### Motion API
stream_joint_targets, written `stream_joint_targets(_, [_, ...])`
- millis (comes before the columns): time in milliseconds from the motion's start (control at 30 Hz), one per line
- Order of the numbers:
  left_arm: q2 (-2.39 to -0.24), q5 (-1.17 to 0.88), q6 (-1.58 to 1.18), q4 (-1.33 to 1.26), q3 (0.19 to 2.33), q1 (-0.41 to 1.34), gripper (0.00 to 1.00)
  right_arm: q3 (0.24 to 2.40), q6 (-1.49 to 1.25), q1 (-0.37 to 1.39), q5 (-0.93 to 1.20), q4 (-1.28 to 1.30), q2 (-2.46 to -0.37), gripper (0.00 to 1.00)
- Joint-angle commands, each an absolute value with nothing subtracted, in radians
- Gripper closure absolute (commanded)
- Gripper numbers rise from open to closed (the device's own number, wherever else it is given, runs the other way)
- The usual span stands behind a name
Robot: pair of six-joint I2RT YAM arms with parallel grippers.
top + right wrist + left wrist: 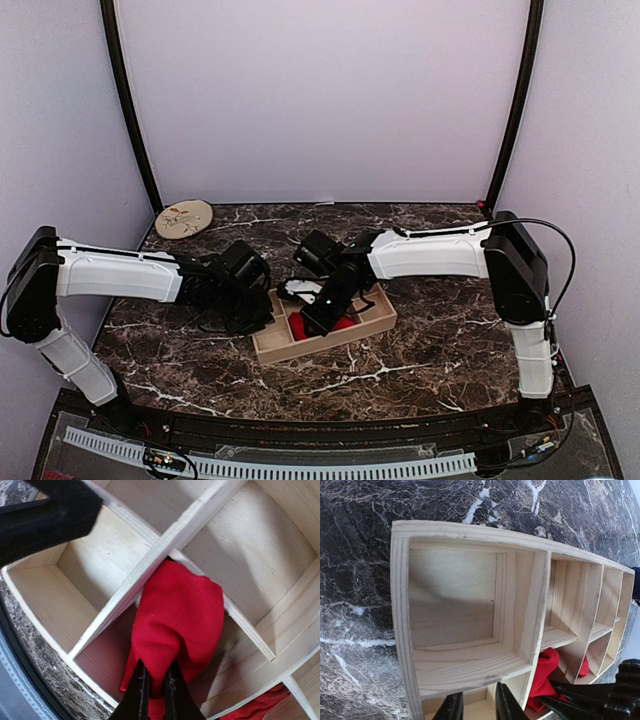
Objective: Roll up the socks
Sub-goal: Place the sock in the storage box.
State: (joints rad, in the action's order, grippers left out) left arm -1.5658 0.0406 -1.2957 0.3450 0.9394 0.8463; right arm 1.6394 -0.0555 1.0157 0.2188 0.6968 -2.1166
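Sock [175,610], apparently gripped by right pincer [155,687], lies in tray [310,346] on marble [440,345].

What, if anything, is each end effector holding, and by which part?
Right end effector: red sock, pinched by a bunched fold. Left end effector: at the wooden tray; holding nothing.

The worktop [440,340] looks like polished stone, dark with white veins and a faint sheen. The tray [400,605] is pale bare wood without varnish, the grain plain on its walls and floors, the cut edges slightly rough. The red sock [180,610] is soft, matt cloth of a fine knit. The fingers [140,695] of the right gripper [155,672] are black and matt. The arm shells [120,275] are smooth white plastic with a dull gloss.
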Motion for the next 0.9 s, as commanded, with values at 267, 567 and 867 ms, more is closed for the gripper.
stream_joint_targets(267, [-1.598,0.033,-1.297,0.309,0.91,0.841,0.75,1.67,-0.023,0.992,0.298,0.79,-2.155,1.0])
stream_joint_targets(567, [-1.61,0.02,-1.288,0.286,0.91,0.835,0.74,1.699,-0.046,0.997,0.273,0.845,-2.209,1.0])
stream_joint_targets(867, [-1.608,0.015,-1.273,0.284,0.907,0.818,0.75,1.726,-0.07,1.015,0.071,0.916,-2.275,1.0])
